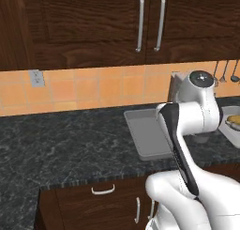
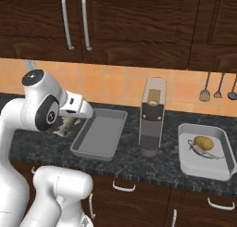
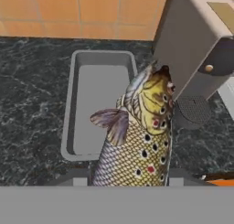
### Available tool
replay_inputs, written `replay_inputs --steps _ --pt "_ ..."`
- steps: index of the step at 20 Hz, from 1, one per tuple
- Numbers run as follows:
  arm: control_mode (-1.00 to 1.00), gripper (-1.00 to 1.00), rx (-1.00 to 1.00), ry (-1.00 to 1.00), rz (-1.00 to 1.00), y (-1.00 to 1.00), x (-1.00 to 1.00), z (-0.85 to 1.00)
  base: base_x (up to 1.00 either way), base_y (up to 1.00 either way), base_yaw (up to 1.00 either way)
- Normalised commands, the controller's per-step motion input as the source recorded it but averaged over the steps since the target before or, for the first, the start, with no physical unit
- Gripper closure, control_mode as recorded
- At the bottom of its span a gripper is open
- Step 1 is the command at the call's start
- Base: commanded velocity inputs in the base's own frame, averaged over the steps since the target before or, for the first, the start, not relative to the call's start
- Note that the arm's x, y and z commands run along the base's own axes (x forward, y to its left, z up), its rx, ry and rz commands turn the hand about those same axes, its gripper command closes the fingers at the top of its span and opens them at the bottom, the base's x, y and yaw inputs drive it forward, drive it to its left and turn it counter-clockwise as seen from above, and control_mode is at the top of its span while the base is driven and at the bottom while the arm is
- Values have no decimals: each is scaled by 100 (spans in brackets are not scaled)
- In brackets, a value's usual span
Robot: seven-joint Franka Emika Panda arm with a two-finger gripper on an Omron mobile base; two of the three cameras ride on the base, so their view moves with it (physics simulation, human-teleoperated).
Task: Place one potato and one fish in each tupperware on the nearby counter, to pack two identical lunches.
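My gripper is shut on a fish, a speckled silvery-tan one that hangs from the hand over the dark counter, just left of the empty tupperware. In the hand view the fish runs up from between the fingers. Beyond it lies the empty tupperware. The second tupperware sits at the right and holds a potato and another fish. In the left base view my arm hides the hand; the empty tupperware lies left of it.
A boxy silver appliance stands on the counter between the two trays, and in the hand view the appliance is close on the right. Utensils hang on the tiled wall. Dark cabinets hang above the counter.
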Motion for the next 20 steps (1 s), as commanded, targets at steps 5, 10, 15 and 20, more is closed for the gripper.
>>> replay_inputs --steps 5,10,15,20 --pt "-100 100 6 32 17 -6 92 -88 0 0 0" --pt "-100 100 0 16 26 40 100 -71 0 0 0" --pt "-100 100 0 8 7 9 67 -58 0 0 0" --pt "-100 100 0 0 0 -3 42 -54 0 0 0"
